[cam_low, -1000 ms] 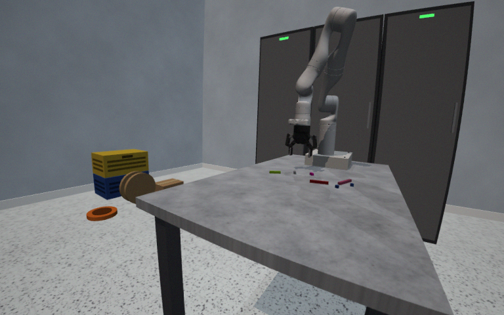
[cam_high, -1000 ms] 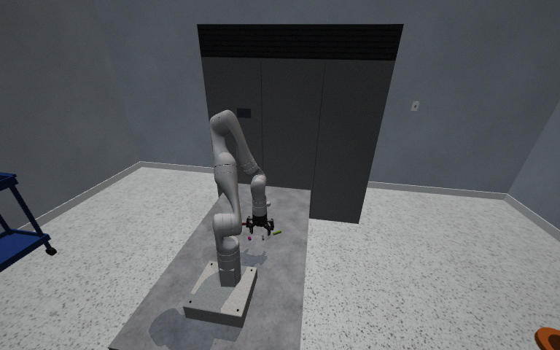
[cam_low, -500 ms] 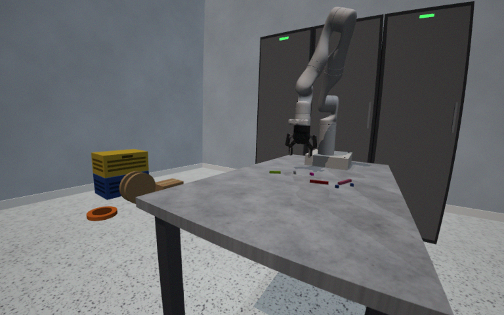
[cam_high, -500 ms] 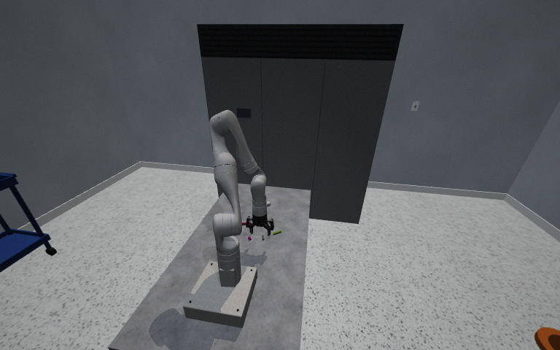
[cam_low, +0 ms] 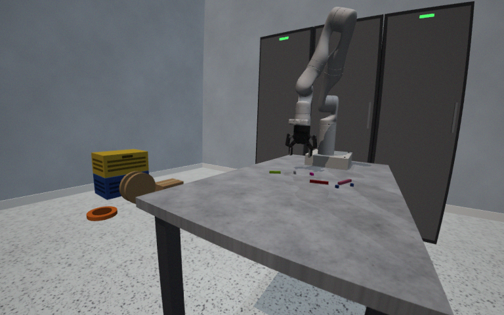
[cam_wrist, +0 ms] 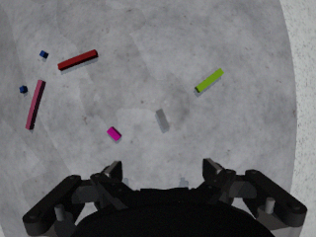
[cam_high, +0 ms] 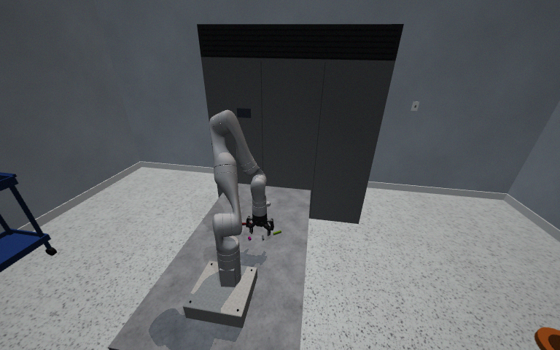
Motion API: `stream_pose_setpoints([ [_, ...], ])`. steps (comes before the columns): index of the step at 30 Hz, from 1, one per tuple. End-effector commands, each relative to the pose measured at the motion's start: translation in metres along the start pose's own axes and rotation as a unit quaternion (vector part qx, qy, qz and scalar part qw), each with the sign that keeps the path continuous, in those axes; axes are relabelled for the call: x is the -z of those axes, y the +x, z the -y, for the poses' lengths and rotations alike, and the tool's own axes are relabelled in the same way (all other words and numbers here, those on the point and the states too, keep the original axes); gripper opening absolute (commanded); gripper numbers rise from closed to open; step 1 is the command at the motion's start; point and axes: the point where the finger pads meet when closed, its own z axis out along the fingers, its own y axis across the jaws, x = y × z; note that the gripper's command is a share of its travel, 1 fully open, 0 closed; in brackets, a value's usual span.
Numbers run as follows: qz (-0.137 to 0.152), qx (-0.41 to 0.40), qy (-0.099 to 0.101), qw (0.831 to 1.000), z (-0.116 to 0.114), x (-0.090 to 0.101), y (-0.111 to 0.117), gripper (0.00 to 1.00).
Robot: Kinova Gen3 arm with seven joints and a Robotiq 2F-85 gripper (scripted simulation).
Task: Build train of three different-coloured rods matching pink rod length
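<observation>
Several rods lie apart on the grey table (cam_low: 260, 222) (cam_wrist: 165, 20). The pink rod (cam_wrist: 35, 105) (cam_low: 344, 181) lies at the left of the wrist view, with the red rod (cam_wrist: 78, 59) (cam_low: 319, 182) and two small blue rods (cam_wrist: 43, 54) (cam_wrist: 24, 90) near it. The magenta rod (cam_wrist: 115, 133) (cam_low: 311, 173) (cam_high: 249, 238) and the grey rod (cam_wrist: 162, 120) (cam_low: 294, 172) lie just ahead of the fingers. The lime rod (cam_wrist: 209, 81) (cam_low: 275, 172) (cam_high: 277, 232) lies to the right. My gripper (cam_wrist: 162, 169) (cam_low: 300, 151) (cam_high: 259, 230) is open and empty, and it hangs above the table near the grey and magenta rods.
The arm's base block (cam_low: 329, 160) (cam_high: 221, 303) stands on the table behind the rods. Dark cabinets (cam_low: 420, 92) stand behind the table. On the floor are stacked crates (cam_low: 119, 172), wooden discs (cam_low: 137, 186), an orange ring (cam_low: 101, 212) and a blue cart (cam_high: 16, 239).
</observation>
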Motion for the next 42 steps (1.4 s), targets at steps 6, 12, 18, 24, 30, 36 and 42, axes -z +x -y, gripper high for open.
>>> stream_pose_setpoints([
  [6, -0.001, -0.006, 0.000, 1.000, 0.002, 0.000, 0.003, 1.00],
  [12, -0.002, -0.021, 0.001, 1.000, 0.006, -0.001, 0.008, 1.00],
  [18, -0.003, -0.047, 0.003, 0.999, 0.012, -0.001, 0.016, 1.00],
  [24, -0.005, -0.070, 0.005, 0.998, 0.018, -0.002, 0.023, 1.00],
  [30, -0.006, -0.112, 0.007, 0.994, 0.031, -0.003, 0.036, 1.00],
  [36, -0.007, -0.162, 0.011, 0.987, 0.047, -0.004, 0.050, 1.00],
  [42, -0.007, -0.198, 0.013, 0.980, 0.060, -0.004, 0.060, 1.00],
])
